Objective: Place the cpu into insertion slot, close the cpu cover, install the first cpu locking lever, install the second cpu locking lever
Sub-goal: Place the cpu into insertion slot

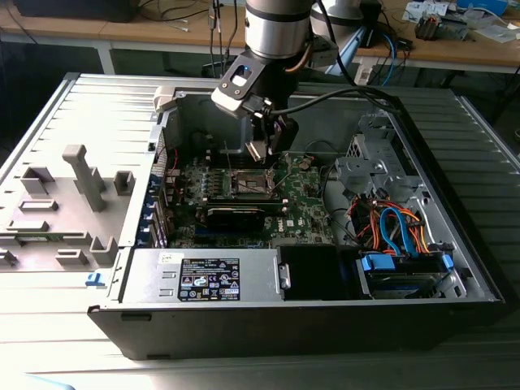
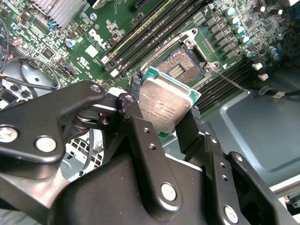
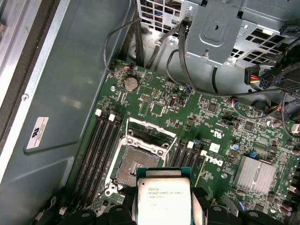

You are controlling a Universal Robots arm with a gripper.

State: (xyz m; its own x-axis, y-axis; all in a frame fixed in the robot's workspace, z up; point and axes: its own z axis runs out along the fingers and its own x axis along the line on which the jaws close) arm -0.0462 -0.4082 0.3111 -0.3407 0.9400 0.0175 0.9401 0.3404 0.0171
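My gripper (image 1: pixel 262 148) hangs over the green board inside the open computer case, shut on the cpu (image 1: pixel 257 151). In both wrist views the cpu (image 2: pixel 165 104) (image 3: pixel 164 197) is a silvery square chip pinched at two opposite edges by the black fingers (image 2: pixel 136 119). It hovers tilted just above and beside the insertion slot (image 2: pixel 180 68) (image 3: pixel 132 171), whose dark centre lies bare. The cpu cover (image 3: pixel 151 135), a silvery frame, stands open at one edge of the slot. A thin locking lever (image 2: pixel 229 83) sticks out beside the slot, unlatched.
Memory slots (image 3: pixel 101 150) flank the socket. A long black card (image 1: pixel 236 215) lies in front of it, a grey power supply (image 1: pixel 203 280) nearer the front. Drive cage and coloured cables (image 1: pixel 390 227) sit at the exterior view's right. A finned heat sink (image 3: pixel 255 173) stands nearby.
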